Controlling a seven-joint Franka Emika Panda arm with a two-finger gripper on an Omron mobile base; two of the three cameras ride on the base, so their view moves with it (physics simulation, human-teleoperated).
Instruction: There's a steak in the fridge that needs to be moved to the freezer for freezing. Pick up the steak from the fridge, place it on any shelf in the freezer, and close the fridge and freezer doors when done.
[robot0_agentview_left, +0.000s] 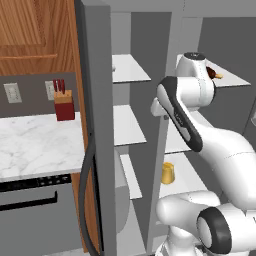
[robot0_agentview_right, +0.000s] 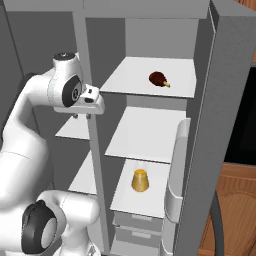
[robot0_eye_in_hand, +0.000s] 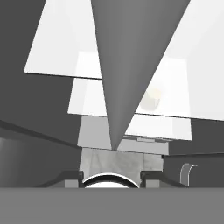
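Note:
The steak (robot0_agentview_right: 159, 78) is a small dark red-brown lump lying on the top shelf (robot0_agentview_right: 135, 82) of the fridge; in the left base view the steak (robot0_agentview_left: 216, 75) peeks out from behind my arm. My gripper (robot0_agentview_right: 82, 116) hangs pointing down in front of the grey divider (robot0_agentview_right: 95, 165) between freezer and fridge, left of and lower than the steak. In the hand view the gripper (robot0_eye_in_hand: 110, 176) is open, fingertips (robot0_eye_in_hand: 70, 176) wide apart with nothing between them. The freezer shelves (robot0_agentview_left: 129, 68) hold nothing that I can see but a small whitish thing on the top shelf, at the door's edge. The freezer door (robot0_agentview_left: 97, 125) and the fridge door (robot0_agentview_right: 225, 125) both stand open.
A yellow cup-shaped thing (robot0_agentview_right: 140, 181) stands on the fridge's lower shelf, above grey drawers (robot0_agentview_right: 137, 222). Left of the freezer door are a marble counter (robot0_agentview_left: 35, 145), a red knife block (robot0_agentview_left: 64, 102) and a grey oven front (robot0_agentview_left: 35, 200). My own arm (robot0_agentview_left: 200, 130) fills the space before the fridge.

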